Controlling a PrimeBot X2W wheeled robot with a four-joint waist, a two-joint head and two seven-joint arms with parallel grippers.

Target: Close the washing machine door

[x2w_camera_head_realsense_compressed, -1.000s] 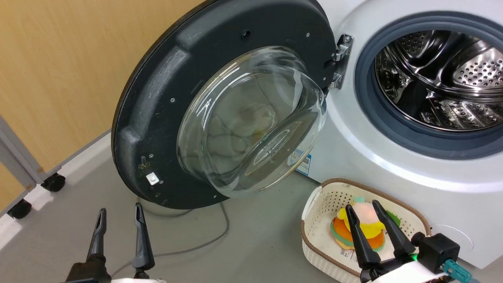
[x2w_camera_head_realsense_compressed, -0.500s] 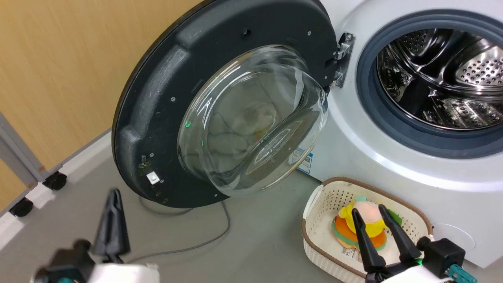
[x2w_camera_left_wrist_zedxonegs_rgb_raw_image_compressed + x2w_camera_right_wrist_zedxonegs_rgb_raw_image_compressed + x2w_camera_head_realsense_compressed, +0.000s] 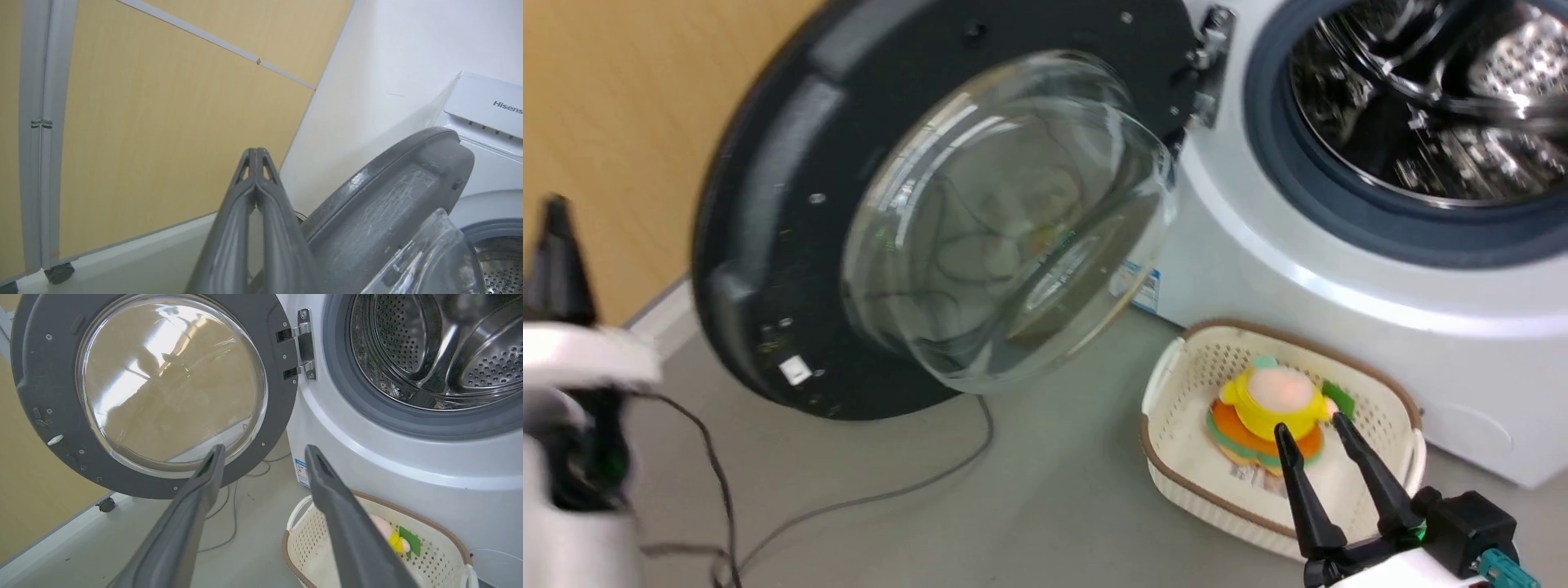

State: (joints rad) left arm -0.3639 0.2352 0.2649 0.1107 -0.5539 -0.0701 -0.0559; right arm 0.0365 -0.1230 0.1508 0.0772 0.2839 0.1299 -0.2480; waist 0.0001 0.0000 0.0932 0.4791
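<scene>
Both grippers hold nothing: the left gripper (image 3: 256,152), fingers pressed together, points up beside the swung-open washing machine door (image 3: 768,204), the right gripper (image 3: 1311,425), fingers spread, well apart from it

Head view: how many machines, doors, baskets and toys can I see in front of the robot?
Washing machine: 1
Door: 1
Basket: 1
Soft toy: 1
Total: 4
</scene>
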